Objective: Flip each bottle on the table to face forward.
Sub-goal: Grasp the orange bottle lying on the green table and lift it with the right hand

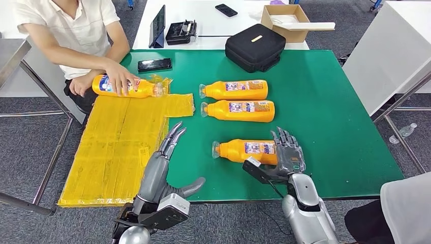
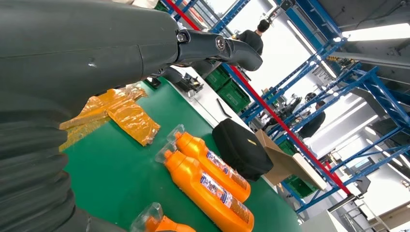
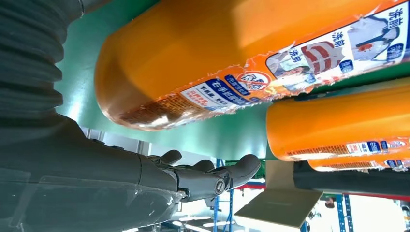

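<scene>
Three orange bottles lie on their sides mid-tabletop (image 1: 330,101), labels up, clear caps toward the left edge: far bottle (image 1: 235,90), middle bottle (image 1: 239,110), near bottle (image 1: 245,150). The right robot hand (image 1: 287,151) rests at the near bottle's base, hiding it; the hand is not gripping. The left robot hand (image 1: 170,144) is spread, holding nothing. A person's hand (image 1: 120,78) holds a fourth bottle (image 1: 127,86) over yellow wrapping (image 1: 117,147) at the left edge; a black case (image 1: 255,47) sits at the far edge.
</scene>
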You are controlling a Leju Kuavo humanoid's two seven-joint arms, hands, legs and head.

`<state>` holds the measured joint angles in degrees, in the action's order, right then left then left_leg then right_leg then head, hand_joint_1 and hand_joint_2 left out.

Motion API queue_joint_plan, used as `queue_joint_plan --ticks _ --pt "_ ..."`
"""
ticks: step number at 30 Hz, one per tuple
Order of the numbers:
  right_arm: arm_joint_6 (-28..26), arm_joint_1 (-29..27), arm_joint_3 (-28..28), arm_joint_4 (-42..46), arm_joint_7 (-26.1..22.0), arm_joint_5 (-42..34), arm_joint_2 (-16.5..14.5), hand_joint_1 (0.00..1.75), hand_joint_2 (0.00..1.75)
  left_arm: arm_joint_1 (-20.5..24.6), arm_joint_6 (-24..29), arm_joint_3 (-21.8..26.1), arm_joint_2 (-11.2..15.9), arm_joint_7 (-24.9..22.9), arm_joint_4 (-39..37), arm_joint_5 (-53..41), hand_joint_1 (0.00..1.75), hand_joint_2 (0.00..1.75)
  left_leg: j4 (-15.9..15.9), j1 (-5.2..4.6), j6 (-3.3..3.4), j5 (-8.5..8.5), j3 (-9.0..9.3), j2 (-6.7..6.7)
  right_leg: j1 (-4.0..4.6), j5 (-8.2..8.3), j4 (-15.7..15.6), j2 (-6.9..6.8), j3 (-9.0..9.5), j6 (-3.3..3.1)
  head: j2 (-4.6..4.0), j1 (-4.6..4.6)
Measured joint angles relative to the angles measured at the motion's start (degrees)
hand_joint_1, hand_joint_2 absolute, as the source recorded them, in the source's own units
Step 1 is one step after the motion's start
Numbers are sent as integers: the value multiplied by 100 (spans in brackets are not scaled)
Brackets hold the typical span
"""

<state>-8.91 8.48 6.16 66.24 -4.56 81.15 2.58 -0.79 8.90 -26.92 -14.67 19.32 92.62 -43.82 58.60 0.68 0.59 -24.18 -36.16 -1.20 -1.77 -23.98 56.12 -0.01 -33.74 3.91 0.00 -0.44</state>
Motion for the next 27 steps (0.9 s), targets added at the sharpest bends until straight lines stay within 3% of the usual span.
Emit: queue_joint_plan --ticks 5,6,7,10,11,14,17,22,25,27 --pt "1 16 0 -69 -1 0 -4 0 175 1 0 -1 0 0 -2 0 0 175 0 0 0 0 0 0 0 0 0 0 -1 0 0 0" --pt "16 27 0 -88 -1 -3 -4 8 175 1 1 -2 0 1 -3 0 0 175 0 0 0 0 0 0 0 0 0 0 -1 0 0 0" --pt "59 42 0 -115 8 -14 -4 25 175 3 1 -3 0 2 -6 0 0 175 0 0 0 0 0 0 0 0 0 0 -1 0 0 0" --pt "400 118 0 -276 92 -147 24 105 175 6 -2 -7 0 30 -14 6 0 175 0 0 0 0 1 1 0 0 -1 0 -3 0 0 0" --pt "530 156 2 -354 116 -216 48 113 175 6 -7 -8 0 43 -16 10 0 175 0 0 0 0 2 1 0 0 -1 0 -2 0 0 -1" --pt "768 320 -10 -651 124 -449 156 102 175 11 -40 -8 0 82 -35 39 0 175 0 0 1 -1 17 0 0 -1 -4 0 -2 -1 0 0" --pt "833 450 -35 -924 101 -620 252 113 175 16 -73 -8 0 119 -60 89 0 175 0 0 9 -13 45 0 1 -7 -11 1 -8 3 0 1" --pt "833 597 -79 -1241 93 -708 315 137 175 26 -98 -8 0 158 -110 132 0 175 0 1 7 -33 102 3 1 -21 -18 6 34 8 0 -1" --pt "846 675 -105 -1377 96 -723 330 168 175 30 -122 -9 0 176 -143 179 0 175 0 1 10 -34 124 1 1 -24 -24 6 58 10 0 0" --pt "881 745 -138 -1476 98 -758 339 175 175 36 -140 -10 0 199 -164 223 0 175 0 1 11 -35 135 1 1 -24 -30 6 71 10 0 0"
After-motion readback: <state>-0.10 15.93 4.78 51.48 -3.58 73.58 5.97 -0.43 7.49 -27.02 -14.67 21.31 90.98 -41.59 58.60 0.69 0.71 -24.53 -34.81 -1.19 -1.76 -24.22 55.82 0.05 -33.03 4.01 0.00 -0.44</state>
